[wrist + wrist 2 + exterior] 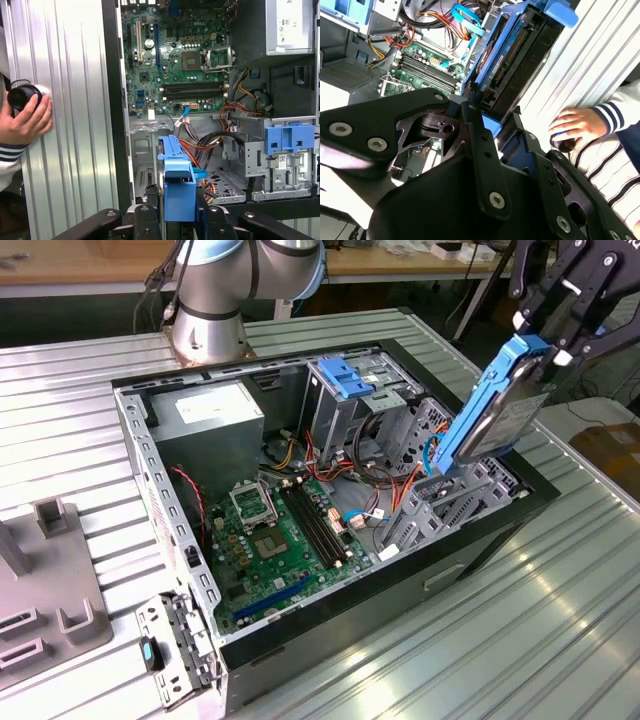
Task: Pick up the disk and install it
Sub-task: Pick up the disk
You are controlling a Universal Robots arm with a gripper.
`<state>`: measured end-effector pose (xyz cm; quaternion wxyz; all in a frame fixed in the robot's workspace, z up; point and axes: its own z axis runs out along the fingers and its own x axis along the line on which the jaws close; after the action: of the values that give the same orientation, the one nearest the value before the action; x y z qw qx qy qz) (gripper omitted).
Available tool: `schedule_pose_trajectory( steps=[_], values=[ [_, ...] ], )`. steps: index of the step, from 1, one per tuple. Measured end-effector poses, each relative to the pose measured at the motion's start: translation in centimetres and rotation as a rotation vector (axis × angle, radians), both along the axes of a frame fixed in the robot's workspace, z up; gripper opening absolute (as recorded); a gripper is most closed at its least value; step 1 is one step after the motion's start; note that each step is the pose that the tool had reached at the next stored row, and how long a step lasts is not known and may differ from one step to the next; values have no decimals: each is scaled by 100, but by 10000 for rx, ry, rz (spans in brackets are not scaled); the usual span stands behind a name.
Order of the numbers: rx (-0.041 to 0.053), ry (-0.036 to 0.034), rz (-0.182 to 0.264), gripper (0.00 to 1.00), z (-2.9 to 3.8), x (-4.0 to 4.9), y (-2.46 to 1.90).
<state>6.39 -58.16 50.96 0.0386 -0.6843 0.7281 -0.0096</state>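
My gripper (541, 348) is shut on the disk (497, 412), a dark grey hard drive with blue plastic rails. I hold it by its upper end. It hangs tilted, lower end down, over the metal drive bay (455, 502) at the exterior view's right of the open computer case (330, 625). In the second wrist view the disk (514, 56) runs away from the black fingers (482, 131) toward the case's inside. In the first wrist view the disk's blue edge (177, 177) points down into the bay.
Inside the case are a green motherboard (285, 530), a grey power-supply box (205, 415), loose cables (345, 475) and a blue latch (345, 380) on the drive cage. A person's hand (25, 117) rests on the ribbed table (520, 630) beside the case. A grey fixture (40, 585) stands at the left.
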Motion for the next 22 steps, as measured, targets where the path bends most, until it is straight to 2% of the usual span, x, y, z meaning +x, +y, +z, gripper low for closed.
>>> schedule_pose_trajectory(
  steps=[3,5,8,12,15,22],
  values=[
    [1,-1,-1,37,-116,-2,-5],
    [-5,0,129,37,-416,-2,-1],
    [-4,-1,323,37,-420,-2,1],
    [4,-1,327,37,-424,-1,5],
    [3,0,326,37,-461,-2,6],
    [52,-1,326,37,-467,9,8]
  ],
)
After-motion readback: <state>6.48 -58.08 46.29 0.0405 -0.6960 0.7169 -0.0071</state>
